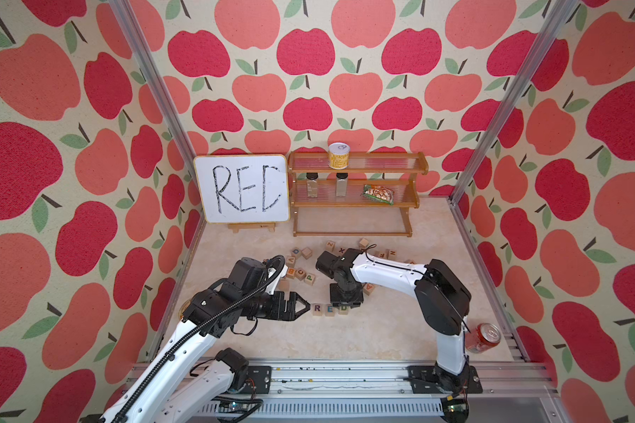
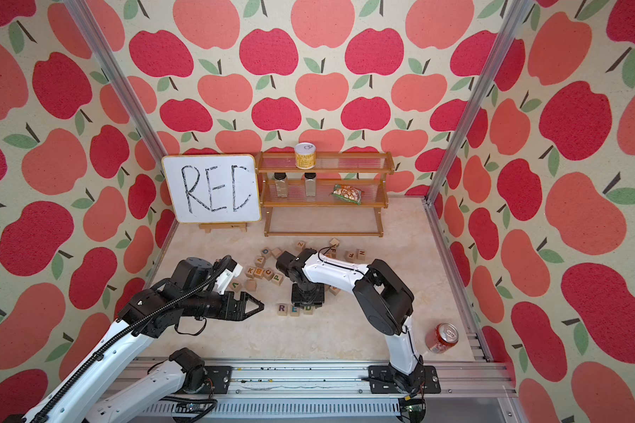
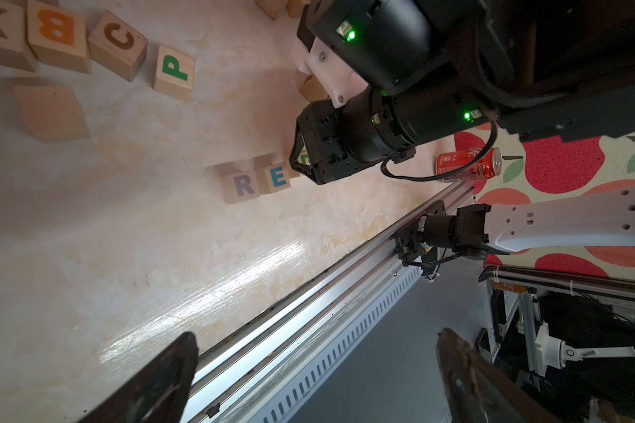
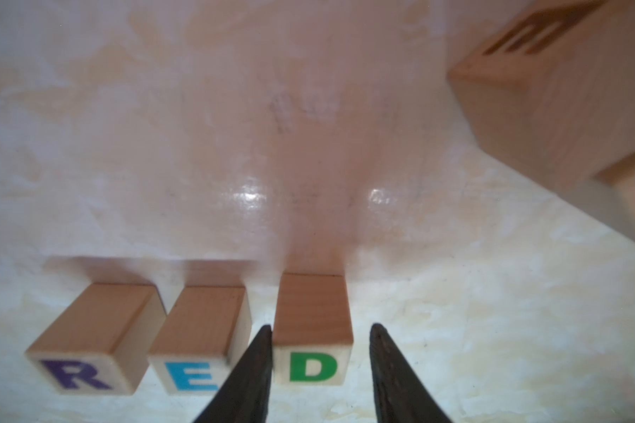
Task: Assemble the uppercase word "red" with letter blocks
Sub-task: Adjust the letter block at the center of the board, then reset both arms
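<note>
Right wrist view: right pincer parted astride D block; left pincer wide open.

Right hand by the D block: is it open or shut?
Open: the right hand has its fingers either side of the D block, with a clear gap beside one finger.

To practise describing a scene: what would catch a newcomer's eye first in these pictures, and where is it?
Red and pink apple-print walls surround the beige table. A white board with black handwritten letters stands at the back. Toward the front, three light-wood cubes, purple R, teal E and green D, sit in a row, the right gripper astride the D.
</note>
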Motion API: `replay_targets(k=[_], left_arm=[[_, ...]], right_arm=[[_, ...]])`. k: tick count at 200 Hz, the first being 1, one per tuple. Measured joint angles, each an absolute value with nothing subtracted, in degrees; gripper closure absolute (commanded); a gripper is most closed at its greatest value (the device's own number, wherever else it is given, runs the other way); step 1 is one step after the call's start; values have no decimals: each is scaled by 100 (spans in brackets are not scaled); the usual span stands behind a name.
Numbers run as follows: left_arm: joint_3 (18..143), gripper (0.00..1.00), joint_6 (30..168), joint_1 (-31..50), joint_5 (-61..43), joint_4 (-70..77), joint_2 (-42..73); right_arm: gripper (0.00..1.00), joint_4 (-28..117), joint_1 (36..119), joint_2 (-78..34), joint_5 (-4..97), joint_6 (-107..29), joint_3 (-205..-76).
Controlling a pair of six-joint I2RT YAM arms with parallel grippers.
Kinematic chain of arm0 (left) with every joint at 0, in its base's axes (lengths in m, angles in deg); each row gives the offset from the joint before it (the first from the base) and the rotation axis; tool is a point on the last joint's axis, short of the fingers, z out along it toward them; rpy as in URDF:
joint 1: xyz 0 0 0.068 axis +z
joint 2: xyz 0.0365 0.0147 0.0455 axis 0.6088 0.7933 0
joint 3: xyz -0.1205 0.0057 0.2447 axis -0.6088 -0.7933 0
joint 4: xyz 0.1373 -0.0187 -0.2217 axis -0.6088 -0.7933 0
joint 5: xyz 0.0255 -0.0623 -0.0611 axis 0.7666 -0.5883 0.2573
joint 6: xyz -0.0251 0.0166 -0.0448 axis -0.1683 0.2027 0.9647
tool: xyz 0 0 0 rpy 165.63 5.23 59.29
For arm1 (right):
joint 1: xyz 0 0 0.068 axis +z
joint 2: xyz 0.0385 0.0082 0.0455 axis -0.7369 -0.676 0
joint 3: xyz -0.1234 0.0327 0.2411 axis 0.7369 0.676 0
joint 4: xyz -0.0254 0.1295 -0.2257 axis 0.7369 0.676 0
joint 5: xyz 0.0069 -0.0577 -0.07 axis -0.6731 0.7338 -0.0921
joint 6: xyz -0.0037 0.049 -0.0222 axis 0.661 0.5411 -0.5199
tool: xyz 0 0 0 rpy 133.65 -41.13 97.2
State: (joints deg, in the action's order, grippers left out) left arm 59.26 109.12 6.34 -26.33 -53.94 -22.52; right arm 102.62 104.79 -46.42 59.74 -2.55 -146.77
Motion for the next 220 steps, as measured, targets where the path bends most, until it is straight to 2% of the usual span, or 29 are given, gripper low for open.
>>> replay_targets(k=[33, 66, 102, 124, 165, 220], left_arm=[[5919, 1, 10870, 680, -2663, -5357, -2165], [5922, 1, 10734, 800, -2672, -5324, -2023], [5967, 1, 10509, 978, -2652, -5247, -1739], [6040, 1, 10470, 1019, -2617, -5090, -1603], [6127, 1, 10453, 1286, -2187, -4845, -1369], [6127, 1, 10431, 1684, -860, -4421, -1236]], right_arm=[[54, 10354, 10394, -4500, 6040, -320, -14778], [43, 10371, 10304, -4218, 6062, -493, -14789], [23, 10371, 10197, -3774, 6059, -803, -14786], [1, 10354, 10103, -3446, 6057, -987, -14773], [1, 10260, 9860, -2882, 5979, -1468, -14561], [1, 10214, 9137, -2327, 5989, -2412, -14402]])
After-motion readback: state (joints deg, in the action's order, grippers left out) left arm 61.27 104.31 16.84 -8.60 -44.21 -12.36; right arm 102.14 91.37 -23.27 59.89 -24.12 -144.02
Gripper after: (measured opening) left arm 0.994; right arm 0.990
